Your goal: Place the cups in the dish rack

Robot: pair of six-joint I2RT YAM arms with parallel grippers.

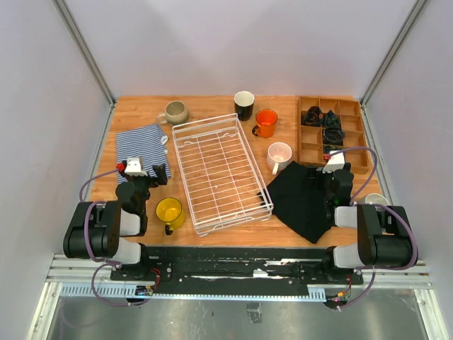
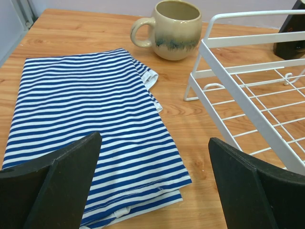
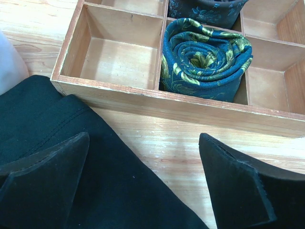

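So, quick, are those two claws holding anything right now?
Left gripper: open, holding nothing.
Right gripper: open, holding nothing.

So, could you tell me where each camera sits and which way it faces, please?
Top external: above and behind the robot, looking down on the table; left arm and right arm at the bottom.
Left wrist: low over the striped cloth, facing the beige mug and dish rack; open left gripper showing.
Right wrist: low over the black cloth, facing the wooden tray; open right gripper showing.
Top and left wrist share the mug.
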